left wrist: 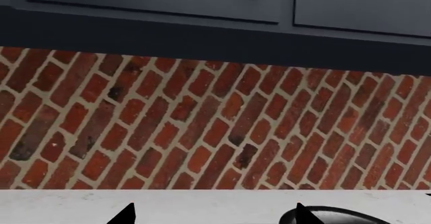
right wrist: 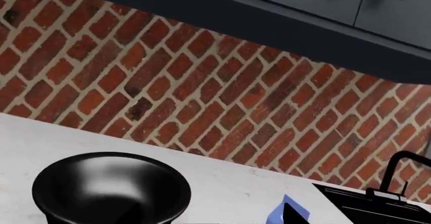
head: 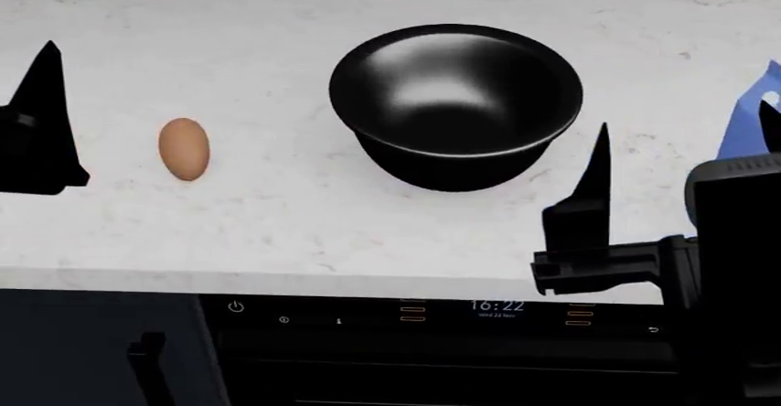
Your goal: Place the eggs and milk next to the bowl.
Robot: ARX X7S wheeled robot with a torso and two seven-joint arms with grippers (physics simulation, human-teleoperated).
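Observation:
The glossy black bowl (head: pixel 458 104) stands in the middle of the white counter (head: pixel 305 223). One brown egg (head: pixel 185 149) lies on the counter to the bowl's left. Left of the egg, one dark finger (head: pixel 43 122) of my left gripper shows. In the left wrist view, the left gripper (left wrist: pixel 214 215) is open and empty, with the bowl's rim (left wrist: pixel 357 216) beside one fingertip. The blue milk (head: pixel 742 127) stands at the head view's right edge. My right gripper (head: pixel 681 161) is open to the bowl's right. Its far fingertip (right wrist: pixel 293 218) overlaps the milk (right wrist: pixel 283 209). The bowl (right wrist: pixel 111 188) shows beside it.
A red brick wall (left wrist: pixel 202 128) runs behind the counter, with dark cabinets (left wrist: pixel 202 2) above it. A black sink and faucet (right wrist: pixel 387 193) lie beyond the milk. An oven control panel (head: pixel 488 310) sits under the counter's front edge.

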